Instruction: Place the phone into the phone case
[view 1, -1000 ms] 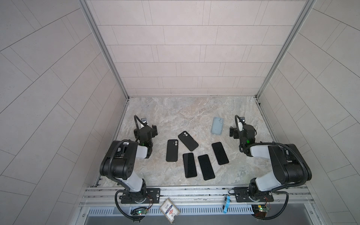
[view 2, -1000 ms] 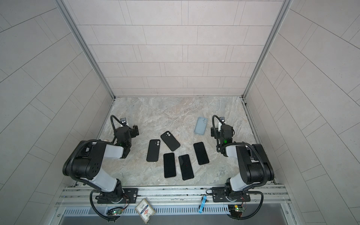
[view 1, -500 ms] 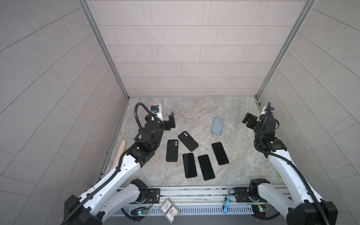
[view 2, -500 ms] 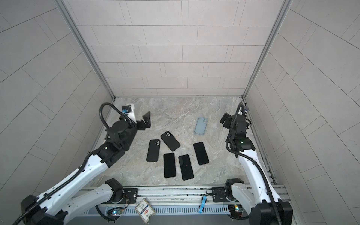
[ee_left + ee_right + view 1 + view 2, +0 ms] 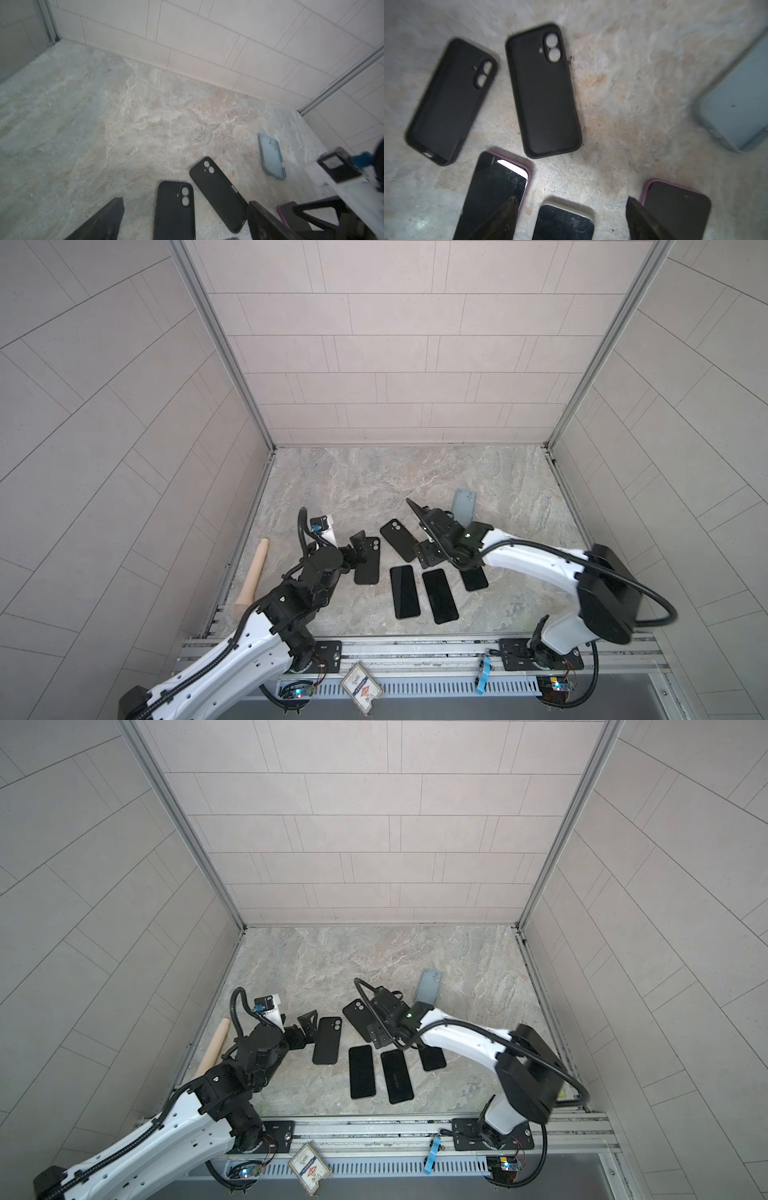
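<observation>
Three dark-screened phones lie side by side near the front: a purple-edged phone (image 5: 496, 197), a white-edged phone (image 5: 440, 595) (image 5: 562, 222) and a second purple-edged phone (image 5: 675, 209). Behind them lie two empty black phone cases (image 5: 368, 560) (image 5: 398, 539) and a light blue case (image 5: 464, 506) (image 5: 428, 986). My right gripper (image 5: 428, 553) (image 5: 571, 220) hovers open over the far end of the white-edged phone, which shows between its fingers. My left gripper (image 5: 358, 553) (image 5: 182, 224) is open at the left black case (image 5: 174, 212), holding nothing.
A wooden stick (image 5: 253, 572) leans at the floor's left edge. Tiled walls close in the marble floor (image 5: 374, 481) on three sides. A metal rail (image 5: 415, 651) with both arm bases runs along the front. In the left wrist view the right arm's camera block (image 5: 340, 166) is close by.
Both arms have unfolded from their resting places at the sides and reached in to the middle, the left to the black case, the right over the phones. Phones and cases have not moved.
</observation>
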### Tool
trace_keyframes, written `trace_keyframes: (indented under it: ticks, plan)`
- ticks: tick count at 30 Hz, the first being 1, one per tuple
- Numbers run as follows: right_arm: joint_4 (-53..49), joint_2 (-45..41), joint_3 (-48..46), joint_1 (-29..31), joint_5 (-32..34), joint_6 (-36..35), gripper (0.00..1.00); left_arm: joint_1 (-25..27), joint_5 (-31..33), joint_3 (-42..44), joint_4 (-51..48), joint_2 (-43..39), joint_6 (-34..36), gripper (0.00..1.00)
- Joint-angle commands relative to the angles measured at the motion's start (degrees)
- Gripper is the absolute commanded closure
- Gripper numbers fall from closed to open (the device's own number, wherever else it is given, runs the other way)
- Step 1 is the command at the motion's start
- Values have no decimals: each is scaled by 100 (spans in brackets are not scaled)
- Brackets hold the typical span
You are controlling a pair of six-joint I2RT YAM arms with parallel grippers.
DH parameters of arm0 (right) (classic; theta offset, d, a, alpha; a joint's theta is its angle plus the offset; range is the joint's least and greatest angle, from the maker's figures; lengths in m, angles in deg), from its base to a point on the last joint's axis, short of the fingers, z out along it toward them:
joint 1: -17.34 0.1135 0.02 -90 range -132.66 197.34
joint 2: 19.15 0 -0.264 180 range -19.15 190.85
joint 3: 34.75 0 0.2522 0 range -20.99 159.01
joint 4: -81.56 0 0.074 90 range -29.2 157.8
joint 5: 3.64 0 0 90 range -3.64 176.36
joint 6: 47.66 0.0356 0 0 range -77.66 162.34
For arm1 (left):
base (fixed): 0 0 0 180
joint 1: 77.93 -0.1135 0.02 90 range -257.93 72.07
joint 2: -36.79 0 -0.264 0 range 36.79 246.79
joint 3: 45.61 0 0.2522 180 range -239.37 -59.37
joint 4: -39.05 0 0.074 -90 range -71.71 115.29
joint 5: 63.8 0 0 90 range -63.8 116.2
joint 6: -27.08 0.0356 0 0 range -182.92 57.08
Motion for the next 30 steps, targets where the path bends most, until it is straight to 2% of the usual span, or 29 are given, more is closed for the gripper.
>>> trace_keyframes:
  ticks: [1,10,14,17,23,30]
  plan:
    - [-784,799,787,-64,-199,-202,18,-20,-429,238,158,-61,-625,0]
    - [-1244,2195,2061,-794,-442,-249,21,-69,-367,600,480,-521,-561,3]
    - [-1249,2636,2265,-1058,-711,-127,31,-64,-390,583,487,-421,-561,4]
    - [-1285,2745,2323,-1183,-673,-57,38,-75,-412,575,556,-307,-561,4]
    - [-1351,2606,2324,-1620,-518,94,55,-81,-447,540,619,-153,-561,5]
    - [-1615,2268,2404,-2186,-285,-87,76,-120,-473,520,619,-31,-613,5]
